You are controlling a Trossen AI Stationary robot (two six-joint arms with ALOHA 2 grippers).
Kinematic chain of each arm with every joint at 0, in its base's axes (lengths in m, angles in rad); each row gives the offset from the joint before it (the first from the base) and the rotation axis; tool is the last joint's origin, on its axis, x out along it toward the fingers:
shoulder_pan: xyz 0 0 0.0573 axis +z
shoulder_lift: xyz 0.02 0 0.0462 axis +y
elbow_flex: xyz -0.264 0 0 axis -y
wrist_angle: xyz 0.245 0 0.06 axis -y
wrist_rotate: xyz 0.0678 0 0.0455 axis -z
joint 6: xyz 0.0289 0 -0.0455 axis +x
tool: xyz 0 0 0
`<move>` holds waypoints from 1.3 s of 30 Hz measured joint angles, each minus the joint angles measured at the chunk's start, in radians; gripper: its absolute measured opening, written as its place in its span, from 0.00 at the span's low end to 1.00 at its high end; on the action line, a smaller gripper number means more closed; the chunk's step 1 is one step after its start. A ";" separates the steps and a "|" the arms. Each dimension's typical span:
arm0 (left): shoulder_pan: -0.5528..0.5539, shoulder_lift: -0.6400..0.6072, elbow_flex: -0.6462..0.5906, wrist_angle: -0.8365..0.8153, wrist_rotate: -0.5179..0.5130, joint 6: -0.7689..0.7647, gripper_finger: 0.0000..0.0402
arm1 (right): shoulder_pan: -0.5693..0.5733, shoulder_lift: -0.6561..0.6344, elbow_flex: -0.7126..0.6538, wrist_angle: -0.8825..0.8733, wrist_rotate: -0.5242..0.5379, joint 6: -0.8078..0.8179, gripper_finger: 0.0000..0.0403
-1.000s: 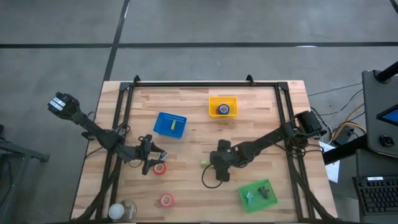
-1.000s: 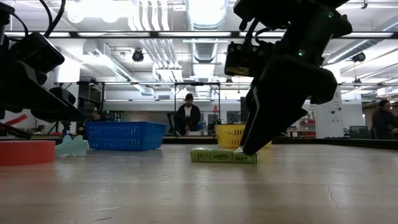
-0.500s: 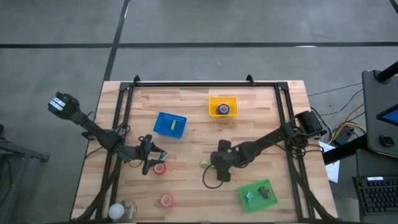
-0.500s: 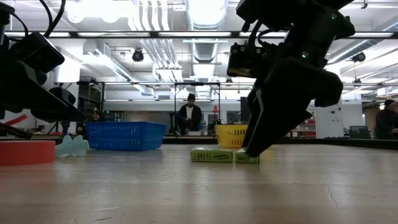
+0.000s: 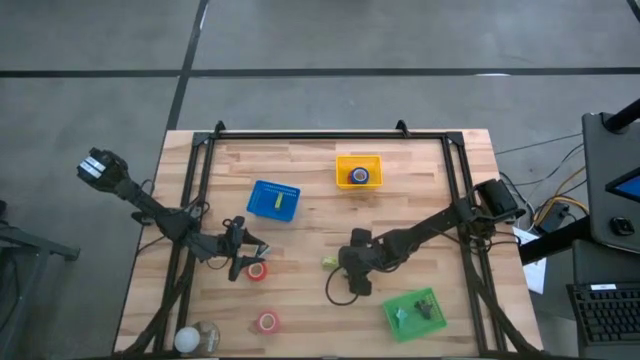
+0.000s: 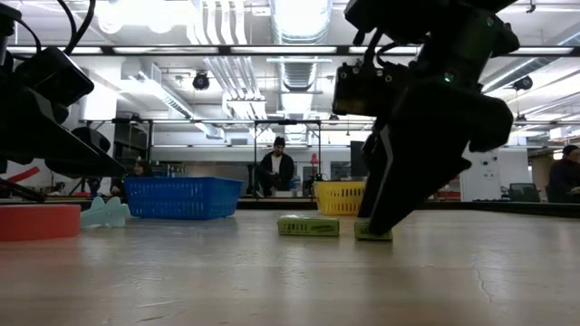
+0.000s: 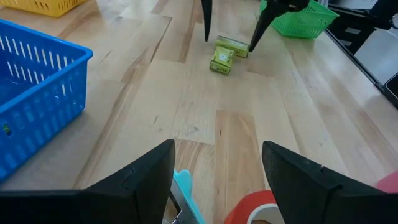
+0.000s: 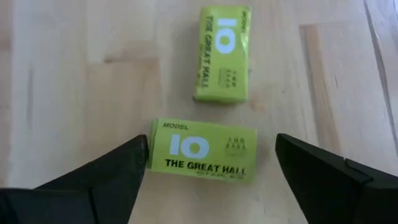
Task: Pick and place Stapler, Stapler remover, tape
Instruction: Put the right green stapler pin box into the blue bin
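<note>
Two small green boxes [image 8: 224, 53] lie flat on the wooden table. My right gripper [image 8: 211, 146] is open, pointing steeply down, with one finger at each end of the nearer box [image 8: 202, 149]; the low view shows that box [image 6: 373, 233] under it. My left gripper [image 7: 217, 149] waits open at the table's left, over a red tape roll [image 7: 261, 211] and a pale-blue toothed piece [image 7: 186, 193]. A second red tape roll [image 5: 267, 321] lies near the front edge. A blue tape roll [image 5: 360, 176] sits in the yellow basket [image 5: 358, 160]. No stapler can be made out.
A blue basket [image 5: 273, 200] stands left of centre and holds a small yellow-green thing. A green basket [image 5: 413, 310] at the front right holds a dark thing. A clear jar [image 5: 198, 338] stands at the front left corner. Black rails frame the table.
My right gripper's fingers stand wider apart than before. The green box beneath it has slid a little toward the table's right edge and now lies apart from the other box, which it adjoined a second ago.
</note>
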 joint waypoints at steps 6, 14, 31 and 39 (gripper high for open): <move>0.000 0.000 0.000 0.000 0.000 0.000 0.61 | 0.001 -0.002 -0.031 0.015 0.029 0.019 0.86; 0.000 0.000 0.000 -0.001 0.000 0.000 0.61 | 0.005 -0.003 -0.038 0.036 0.044 -0.020 0.81; 0.000 0.000 0.000 -0.003 0.000 0.000 0.61 | 0.011 -0.003 -0.039 0.041 0.028 -0.027 0.54; 0.000 0.000 0.000 -0.003 0.000 0.000 0.61 | 0.011 -0.003 -0.039 0.045 0.024 -0.023 0.59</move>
